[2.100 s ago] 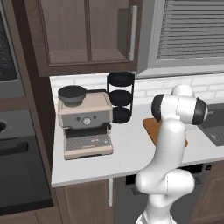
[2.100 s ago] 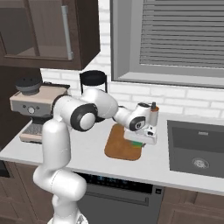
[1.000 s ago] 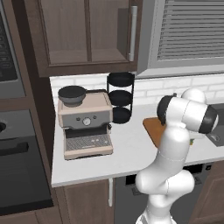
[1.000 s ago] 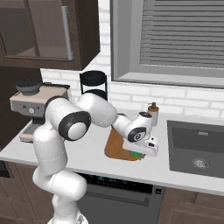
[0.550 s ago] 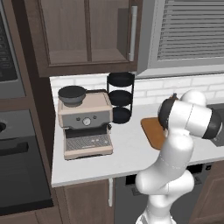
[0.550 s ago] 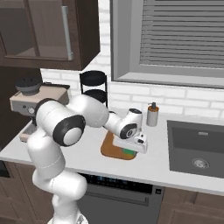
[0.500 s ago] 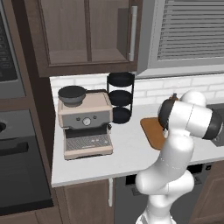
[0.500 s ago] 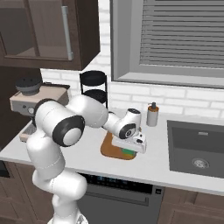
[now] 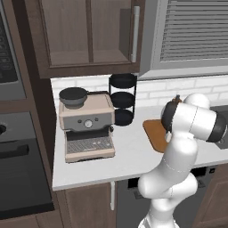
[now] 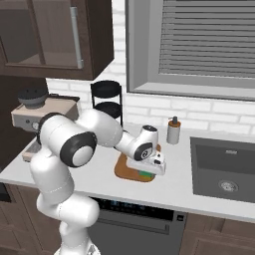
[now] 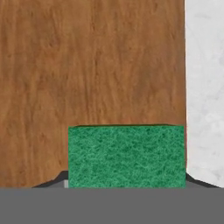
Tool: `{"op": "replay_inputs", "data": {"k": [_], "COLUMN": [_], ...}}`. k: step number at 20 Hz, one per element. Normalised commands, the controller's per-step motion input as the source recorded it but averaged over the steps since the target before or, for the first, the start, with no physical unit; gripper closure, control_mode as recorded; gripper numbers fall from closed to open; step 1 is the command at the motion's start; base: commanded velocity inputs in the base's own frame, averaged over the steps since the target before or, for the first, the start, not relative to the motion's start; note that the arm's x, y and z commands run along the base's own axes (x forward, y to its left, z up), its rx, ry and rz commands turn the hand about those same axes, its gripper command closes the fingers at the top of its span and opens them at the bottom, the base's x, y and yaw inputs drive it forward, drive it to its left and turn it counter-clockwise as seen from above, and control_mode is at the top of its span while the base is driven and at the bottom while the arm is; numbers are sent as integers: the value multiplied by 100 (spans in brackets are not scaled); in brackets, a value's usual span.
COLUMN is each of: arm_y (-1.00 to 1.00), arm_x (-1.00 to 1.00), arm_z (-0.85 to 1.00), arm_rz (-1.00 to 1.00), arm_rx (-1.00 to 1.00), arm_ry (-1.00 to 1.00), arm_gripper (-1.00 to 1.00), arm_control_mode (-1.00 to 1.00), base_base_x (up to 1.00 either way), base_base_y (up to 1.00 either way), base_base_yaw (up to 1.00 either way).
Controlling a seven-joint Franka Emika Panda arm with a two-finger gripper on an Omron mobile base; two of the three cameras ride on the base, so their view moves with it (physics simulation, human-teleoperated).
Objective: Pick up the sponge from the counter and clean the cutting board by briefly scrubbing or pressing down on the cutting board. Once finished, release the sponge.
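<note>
The hand view looks straight down on the sponge (image 11: 126, 156), green face up, lying on the wooden cutting board (image 11: 87, 65) with one end reaching the board's edge, where the white desk (image 11: 204, 87) begins. The dark fingers (image 11: 196, 180) peek out at either end of the sponge, pinching it between them.

The right base view shows the wider setting. The gripper (image 10: 147, 171) sits low over the near right corner of the cutting board (image 10: 124, 168), and a sliver of green sponge (image 10: 145, 174) shows under the white hand. A soap dispenser (image 10: 173, 130) stands behind the board near the brick wall, well apart from it. A sink (image 10: 224, 169) is sunk into the desk (image 10: 174, 189) to the right. A black tiered rack (image 10: 106, 102) stands at the back.

In the left base view the arm's big elbow joint covers most of the cutting board (image 9: 156, 133), leaving its left part visible. This view gives the clearest look at the espresso machine (image 9: 87, 126) on the desk (image 9: 89, 169), with the black rack (image 9: 123, 99) just beside it to the right and wall cabinets above.

The sponge's yellowish lower layer cannot be made out.
</note>
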Motion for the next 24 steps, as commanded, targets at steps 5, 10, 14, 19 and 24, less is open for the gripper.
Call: {"op": "replay_inputs", "data": {"k": [5,10,14,19,24], "arm_y": [21,41,26,0,5], "arm_x": [-28,-1,19,4,0], "arm_z": [13,23,2,-26,-81], "arm_rz": [0,0,0,0,0], "arm_rx": [0,0,0,0,0], "arm_ry": [-10,-3,0,11,8], "arm_gripper": [100,100,100,100,100], "arm_control_mode": [-100,-100,-100,-100,-100], "base_base_x": [0,0,0,0,0], "base_base_y": [0,0,0,0,0], "base_base_yaw": [0,0,0,0,0]}}
